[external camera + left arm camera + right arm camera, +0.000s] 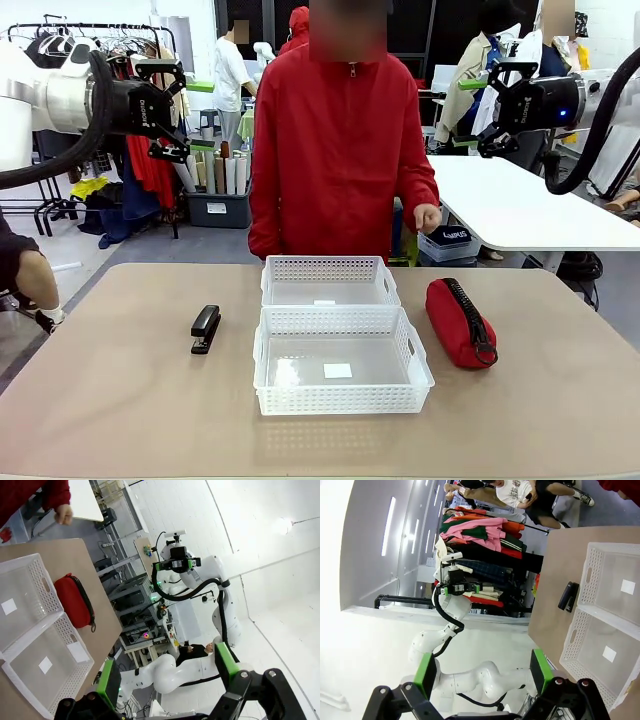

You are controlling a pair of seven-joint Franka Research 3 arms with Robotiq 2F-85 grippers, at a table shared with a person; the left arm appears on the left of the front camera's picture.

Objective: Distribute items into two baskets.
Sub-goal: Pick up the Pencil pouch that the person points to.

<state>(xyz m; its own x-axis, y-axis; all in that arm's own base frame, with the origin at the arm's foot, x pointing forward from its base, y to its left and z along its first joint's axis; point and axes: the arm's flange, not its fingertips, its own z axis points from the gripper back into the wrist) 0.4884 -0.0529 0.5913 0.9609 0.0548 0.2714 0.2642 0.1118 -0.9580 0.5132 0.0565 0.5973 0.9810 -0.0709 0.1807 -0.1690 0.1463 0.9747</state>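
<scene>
In the front view, two white baskets sit end to end at the middle of the tabletop, touching: the far basket toward the person, the near basket toward the robot. Each holds only a small white label. The black stapler lies on the tabletop left of the near basket, apart from it. The red pouch lies to the right of the baskets, its zipper facing up. The left fingers hang high above the left side, spread open and holding nothing. The right fingers hang high on the right, also open and empty. The person's hand is curled loosely above the far edge.

In the left wrist view, the left fingers stand wide apart with nothing between them. Beyond them are both baskets and the pouch just beside them on the tabletop.

In the right wrist view, the right fingers are likewise open and empty. The stapler lies on the tabletop next to the baskets, not touching them.
</scene>
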